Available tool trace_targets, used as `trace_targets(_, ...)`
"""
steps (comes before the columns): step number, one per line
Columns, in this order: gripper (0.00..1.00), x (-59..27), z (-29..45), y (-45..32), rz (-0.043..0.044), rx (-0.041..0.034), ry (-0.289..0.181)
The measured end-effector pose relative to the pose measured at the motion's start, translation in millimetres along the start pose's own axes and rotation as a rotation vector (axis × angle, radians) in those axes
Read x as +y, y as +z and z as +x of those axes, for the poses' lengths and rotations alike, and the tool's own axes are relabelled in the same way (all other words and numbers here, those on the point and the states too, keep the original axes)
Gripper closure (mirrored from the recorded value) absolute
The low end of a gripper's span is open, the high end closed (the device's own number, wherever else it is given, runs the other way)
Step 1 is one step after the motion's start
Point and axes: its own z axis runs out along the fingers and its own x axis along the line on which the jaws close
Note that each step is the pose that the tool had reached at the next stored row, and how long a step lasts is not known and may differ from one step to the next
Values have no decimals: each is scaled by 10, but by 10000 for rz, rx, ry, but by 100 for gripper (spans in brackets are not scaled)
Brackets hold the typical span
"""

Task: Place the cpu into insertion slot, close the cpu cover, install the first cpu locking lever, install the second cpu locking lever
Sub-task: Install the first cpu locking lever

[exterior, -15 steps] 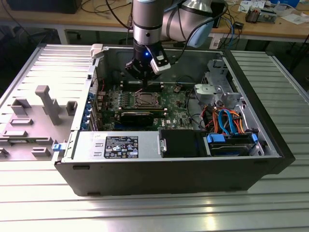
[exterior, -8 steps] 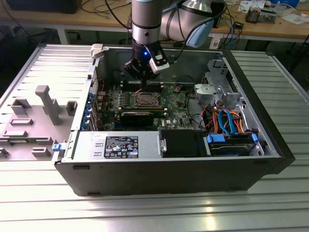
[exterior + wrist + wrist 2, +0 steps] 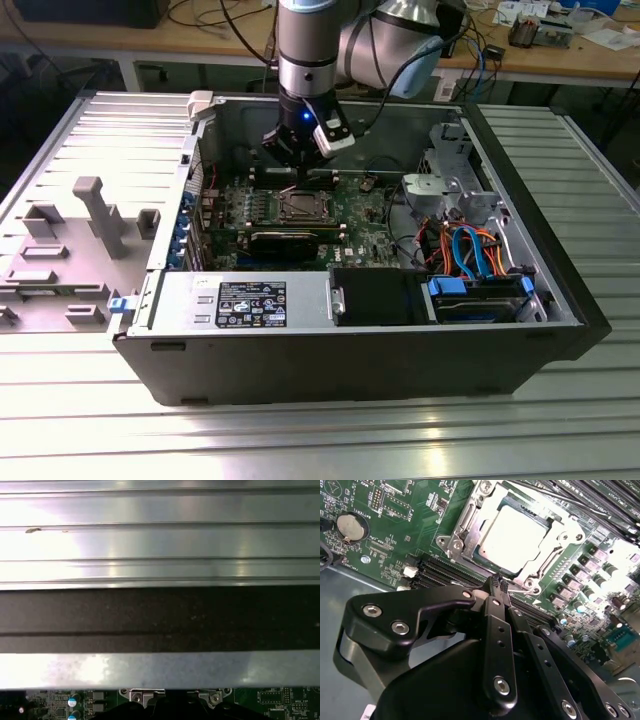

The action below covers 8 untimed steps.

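Open dark-grey metal computer case (image 3: 350,370) lies flat on ribbed aluminium table (image 3: 300,440). Green circuit board (image 3: 395,555) on case floor. Black two-finger gripper (image 3: 497,581) low over board, fingers pressed together, nothing held. Just beside it, mid-board: square silver-rimmed insertion slot (image 3: 300,207). Thin silvery cpu cover (image 3: 470,527) lies flat on slot. Flat silvery-grey square cpu (image 3: 514,537) seated inside, showing through cover window.

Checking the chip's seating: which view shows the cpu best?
The second wrist view: the cpu lies close and unobstructed inside the cpu cover. The exterior view shows it tiny; the first wrist view shows the cover's edge.
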Motion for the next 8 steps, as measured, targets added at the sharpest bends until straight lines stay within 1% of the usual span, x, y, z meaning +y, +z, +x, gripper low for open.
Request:
trace_targets(2,89,0,-16,34,0,0,0)
trace_targets(5,89,-1,-33,48,1,1,1)
trace_targets(8,89,-1,-68,58,1,0,0)
